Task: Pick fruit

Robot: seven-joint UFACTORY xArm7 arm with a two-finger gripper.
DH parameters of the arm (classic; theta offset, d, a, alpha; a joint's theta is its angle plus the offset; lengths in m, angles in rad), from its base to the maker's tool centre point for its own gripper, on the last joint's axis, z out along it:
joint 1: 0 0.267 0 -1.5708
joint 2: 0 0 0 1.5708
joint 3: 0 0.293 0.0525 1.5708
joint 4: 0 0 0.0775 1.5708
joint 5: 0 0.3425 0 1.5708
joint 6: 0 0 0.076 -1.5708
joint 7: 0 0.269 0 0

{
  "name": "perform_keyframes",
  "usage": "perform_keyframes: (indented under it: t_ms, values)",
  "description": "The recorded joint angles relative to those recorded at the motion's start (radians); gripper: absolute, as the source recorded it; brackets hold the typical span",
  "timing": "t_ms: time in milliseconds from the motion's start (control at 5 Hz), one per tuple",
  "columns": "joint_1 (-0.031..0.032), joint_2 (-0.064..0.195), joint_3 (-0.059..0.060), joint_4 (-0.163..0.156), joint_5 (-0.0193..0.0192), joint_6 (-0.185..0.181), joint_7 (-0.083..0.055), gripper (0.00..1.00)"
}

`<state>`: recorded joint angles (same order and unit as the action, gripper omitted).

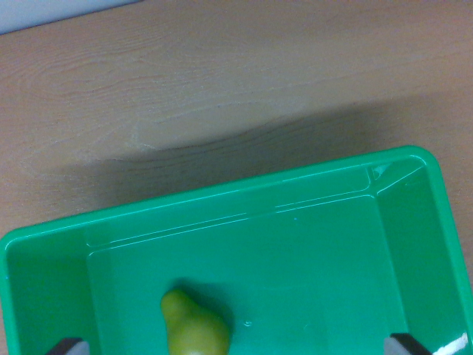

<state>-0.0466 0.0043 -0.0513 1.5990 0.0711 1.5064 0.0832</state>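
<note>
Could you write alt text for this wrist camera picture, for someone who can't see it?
A yellow-green pear lies inside a bright green plastic bin, low in the picture and partly cut off by its bottom edge. The bin sits on a light wooden table. Two dark tips of the end effector poke in at the bottom corners, wide apart, either side of the pear.

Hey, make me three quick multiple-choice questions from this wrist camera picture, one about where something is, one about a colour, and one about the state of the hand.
1. Where is the pear?
A. On the wooden table
B. Inside the bin
C. Balanced on the bin's rim

2. What colour is the bin?
A. Green
B. Blue
C. Red

3. How is the hand?
A. Shut on the pear
B. Open, fingertips wide apart
C. Out of view

Answers:
1 B, the pear lies on the bin's floor near the bottom edge.
2 A, walls and floor are bright green.
3 B, its fingertips show at the two lower corners, with the pear free between them.
</note>
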Motion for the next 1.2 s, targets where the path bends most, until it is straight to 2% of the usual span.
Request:
perform_keyframes:
  t_ms: [600,800,1000,1200]
  values:
    - [0.0017,0.003,0.001,-0.010,-0.0006,-0.012,-0.007,0.00]
    - [0.0039,0.006,0.003,-0.024,-0.0014,-0.027,-0.015,0.00]
    - [0.0039,0.006,0.003,-0.024,-0.0014,-0.027,-0.015,0.00]
    - [0.0069,0.011,0.005,-0.043,-0.0025,-0.047,-0.027,0.00]
